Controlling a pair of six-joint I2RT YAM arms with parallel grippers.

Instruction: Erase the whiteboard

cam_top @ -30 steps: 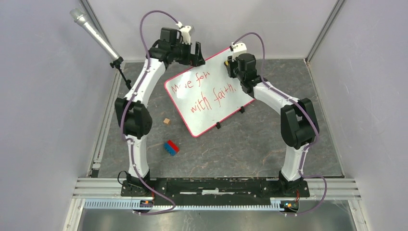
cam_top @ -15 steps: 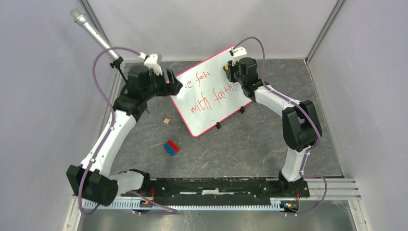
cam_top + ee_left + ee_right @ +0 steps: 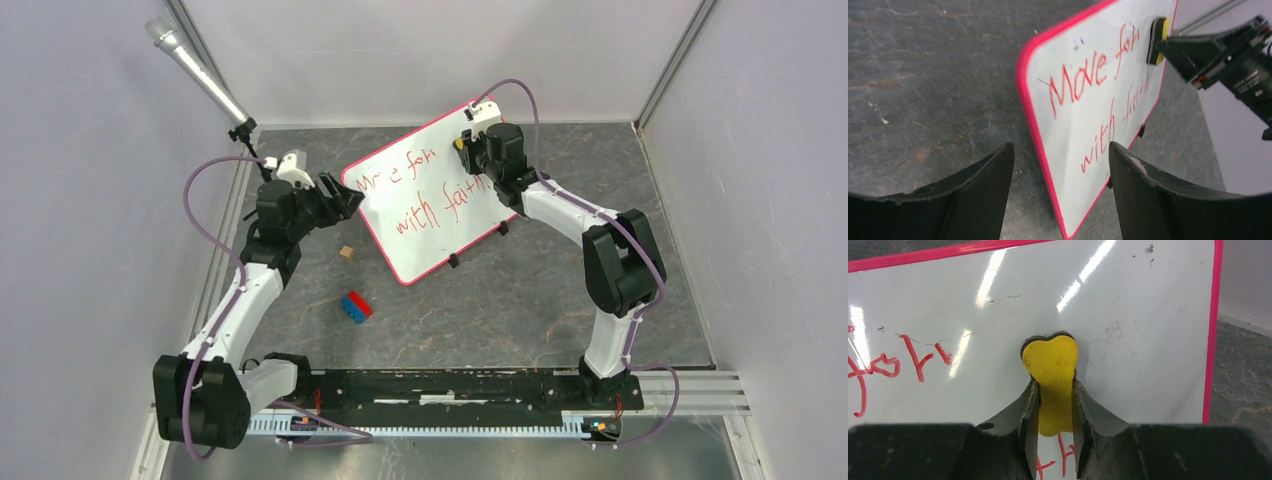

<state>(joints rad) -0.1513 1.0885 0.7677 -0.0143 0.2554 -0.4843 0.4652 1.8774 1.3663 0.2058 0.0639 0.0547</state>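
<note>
Whiteboard [image 3: 432, 195], red writing, propped on surface [image 3: 520, 290]. Right gripper [image 3: 1053, 390]: jaws clenched on yellow eraser [image 3: 1050, 357], against whiteboard. Left gripper [image 3: 1060, 147]: jaws released, beside whiteboard's edge.

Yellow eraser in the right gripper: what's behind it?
The whiteboard, its white face bearing red writing nearby. The right gripper pinches the eraser; any ink directly beneath the pad is covered.

Bright, even overhead light. White glare streaks cross the whiteboard [image 3: 1148, 315]; just below them, the right gripper [image 3: 1054, 390] looks soft, unfocused.
</note>
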